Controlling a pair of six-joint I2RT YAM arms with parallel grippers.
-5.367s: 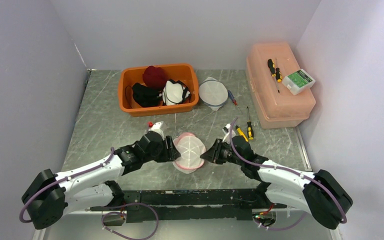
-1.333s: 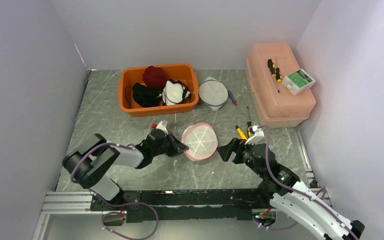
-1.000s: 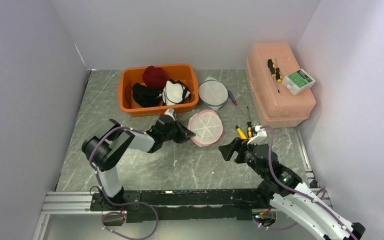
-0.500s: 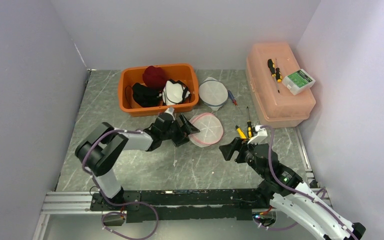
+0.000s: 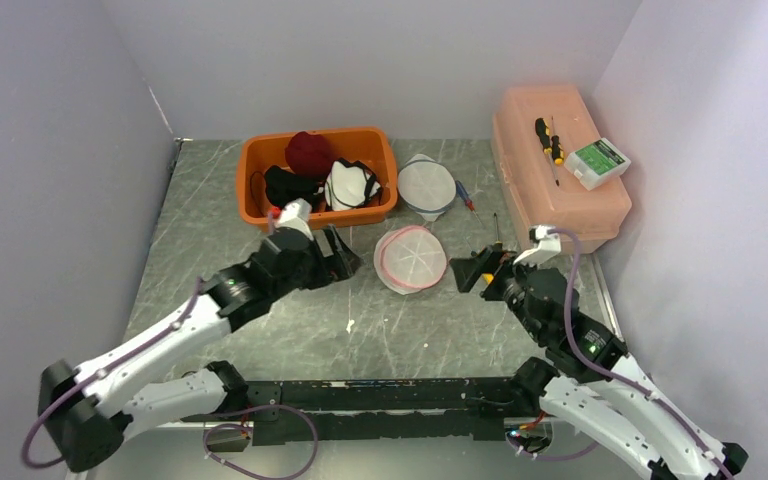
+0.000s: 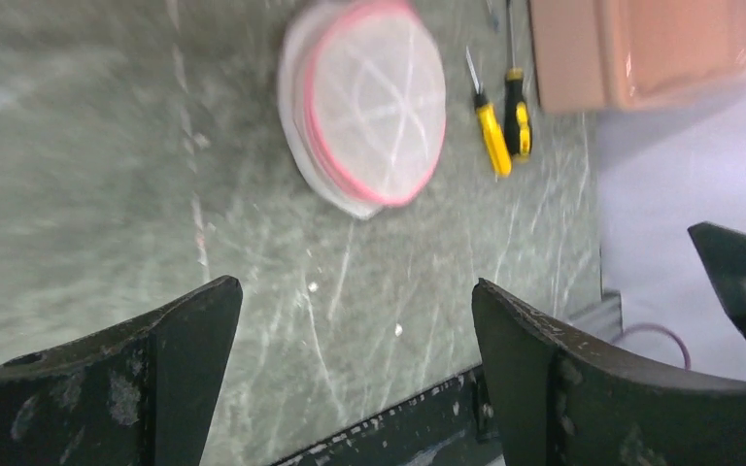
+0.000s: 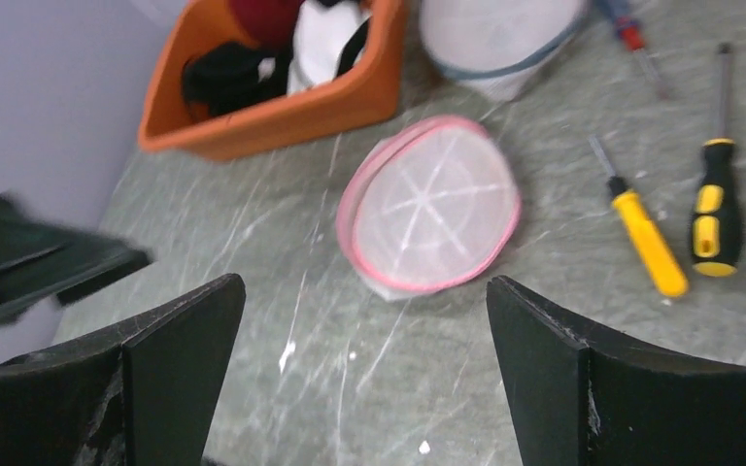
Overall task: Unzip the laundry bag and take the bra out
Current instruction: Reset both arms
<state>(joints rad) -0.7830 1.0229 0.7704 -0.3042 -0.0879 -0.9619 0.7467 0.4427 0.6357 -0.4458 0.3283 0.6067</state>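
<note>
The laundry bag point(image 5: 410, 258) is a round white mesh pouch with a pink rim, lying flat on the table in front of the orange bin. It also fills the top of the left wrist view as the laundry bag point(image 6: 374, 102) and the centre of the right wrist view as the laundry bag point(image 7: 432, 206). I cannot see a zip gap or a bra in it; the bra is hidden. My left gripper point(image 5: 343, 256) hovers just left of the bag, open and empty point(image 6: 355, 286). On the bag's other side my right gripper point(image 5: 463, 272) is open and empty point(image 7: 366, 283).
An orange bin point(image 5: 260, 215) behind holds dark red, black and white garments. A second mesh bag point(image 5: 427, 185) with a grey rim lies beside it. Screwdrivers point(image 5: 498, 255) lie right of the pink-rimmed bag. A pink plastic box point(image 5: 558, 200) stands at the right wall.
My left gripper carried the bag toward the bin, let go of it and drew back to the left. The right gripper shifted back and right and opened.
</note>
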